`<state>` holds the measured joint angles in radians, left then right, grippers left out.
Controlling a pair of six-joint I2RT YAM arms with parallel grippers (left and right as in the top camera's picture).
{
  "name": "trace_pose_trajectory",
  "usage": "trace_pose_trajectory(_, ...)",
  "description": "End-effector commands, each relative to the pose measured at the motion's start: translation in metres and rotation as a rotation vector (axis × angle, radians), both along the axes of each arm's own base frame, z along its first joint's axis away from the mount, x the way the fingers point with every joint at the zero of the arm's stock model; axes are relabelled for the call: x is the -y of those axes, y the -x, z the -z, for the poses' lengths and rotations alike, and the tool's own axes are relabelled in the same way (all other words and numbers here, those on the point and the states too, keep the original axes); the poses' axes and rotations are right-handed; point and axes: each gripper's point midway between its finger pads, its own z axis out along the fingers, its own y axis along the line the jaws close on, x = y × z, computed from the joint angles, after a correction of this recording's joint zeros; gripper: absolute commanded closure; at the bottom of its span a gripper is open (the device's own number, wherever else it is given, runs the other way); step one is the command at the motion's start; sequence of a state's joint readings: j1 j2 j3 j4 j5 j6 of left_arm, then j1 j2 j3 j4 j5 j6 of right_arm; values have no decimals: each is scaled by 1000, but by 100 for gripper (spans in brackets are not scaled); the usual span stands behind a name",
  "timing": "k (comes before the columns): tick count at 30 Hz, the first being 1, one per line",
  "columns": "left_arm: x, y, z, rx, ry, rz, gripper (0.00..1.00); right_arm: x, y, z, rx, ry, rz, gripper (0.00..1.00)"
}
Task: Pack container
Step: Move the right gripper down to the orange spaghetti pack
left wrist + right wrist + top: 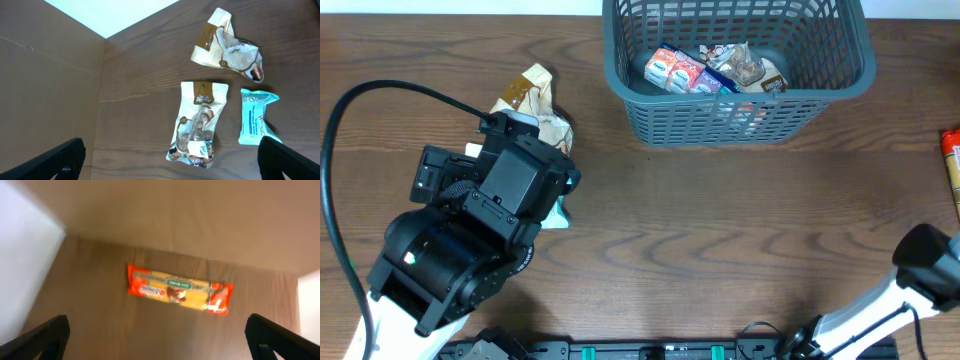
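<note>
The dark grey-blue slotted container [740, 115] stands at the back of the table and holds several snack packets [715, 70]. My left gripper [170, 162] is open and empty above the table. Below it lie a cream clear-window snack pouch [197, 125], a crumpled cream and brown pouch [225, 47] and a teal packet [255, 117]. In the overhead view the left arm covers most of them; the crumpled pouch [532, 95] shows. My right gripper [157, 340] is open and empty, above an orange and yellow packet [177, 289], which shows at the right edge overhead [951, 165].
The table's left edge runs close to the packets in the left wrist view [102, 100]. A black cable [340, 130] loops over the left of the table. The right arm's base [920, 270] sits at the front right corner.
</note>
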<state>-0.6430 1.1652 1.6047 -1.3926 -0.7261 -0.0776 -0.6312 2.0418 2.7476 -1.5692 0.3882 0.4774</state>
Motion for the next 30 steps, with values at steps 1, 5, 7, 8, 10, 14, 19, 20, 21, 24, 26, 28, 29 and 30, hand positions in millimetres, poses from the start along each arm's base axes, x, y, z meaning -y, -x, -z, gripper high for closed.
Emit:
trace_pose_trajectory(1,-3,0,-2,6,-17,-11,2,-16,-45,61,-323,-49,-599,1)
trace_pose_trajectory(5,-3,0,-2,6,-17,-11,1,-9,-48,102,-444,-119,-665,1)
trace_pose_trajectory(7,-3,0,-2,6,-17,-11,1,-1,-47,118,-488,-143,-648,1)
trace_pose_trajectory(8,-3,0,-2,6,-17,-11,1,4,-46,123,-504,-146,-637,1)
trace_pose_trajectory(10,-3,0,-2,6,-17,-11,0,12,-44,131,-540,-144,-631,1)
trace_pose_trajectory(14,-3,0,-2,6,-17,-11,1,12,-47,140,-650,-106,-853,1)
trace_pose_trajectory(19,-4,0,-2,6,-17,-12,1,7,-54,145,-588,-86,-1119,1)
trace_pose_trajectory(20,-3,0,-2,6,-17,-11,1,14,-51,146,-596,-82,-1118,1)
trace_pose_trajectory(21,-3,0,-2,6,-17,-11,1,22,-46,149,-613,-81,-1100,1)
trace_pose_trajectory(24,-3,0,-2,6,-17,-11,1,50,-26,164,-655,-119,-1028,1)
trace_pose_trajectory(26,-3,0,-2,6,-17,-11,1,62,-18,179,-618,-165,-1017,1)
trace_pose_trajectory(28,-3,0,-2,6,-17,-11,1,72,-14,197,-539,-221,-1007,1)
trace_pose_trajectory(29,-3,0,-2,6,-17,-11,1,76,-12,207,-497,-254,-1001,1)
trace_pose_trajectory(30,-3,0,-2,6,-17,-11,2,79,-10,216,-462,-284,-996,1)
